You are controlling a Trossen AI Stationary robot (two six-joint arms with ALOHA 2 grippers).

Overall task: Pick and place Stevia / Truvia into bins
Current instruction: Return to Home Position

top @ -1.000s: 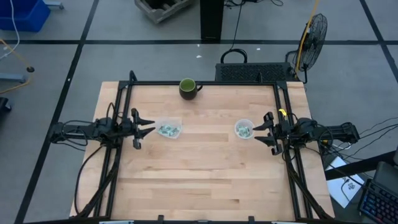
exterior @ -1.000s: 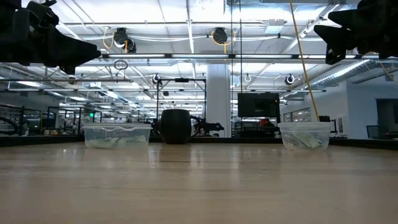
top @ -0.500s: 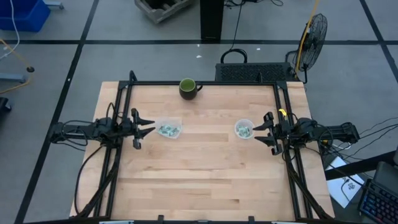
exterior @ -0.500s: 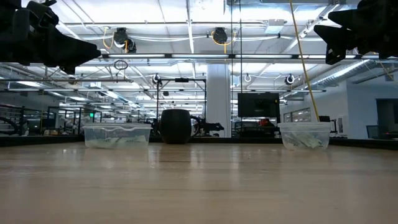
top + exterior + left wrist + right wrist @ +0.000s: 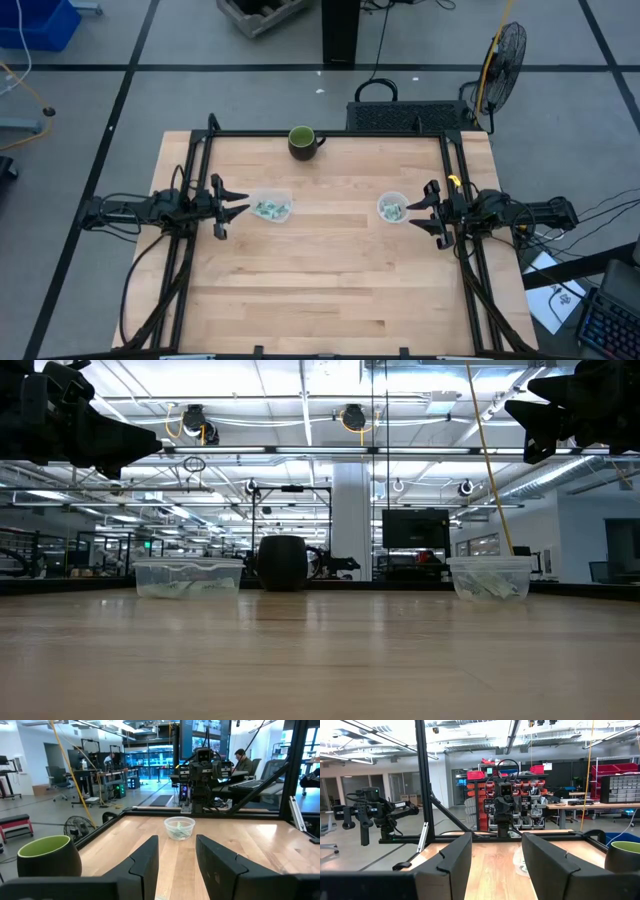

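High view, sachets [image 5: 268,210] inside square tub [image 5: 254,198] and round cup [image 5: 382,200]

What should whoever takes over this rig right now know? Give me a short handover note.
Left hand: open, holding nothing, at the left edge of the table, beside the square tub.
Right hand: open, holding nothing, at the right edge, beside the round cup.
Sachets lie in both; none shows loose on the table.
Left: probably only parking the arms.
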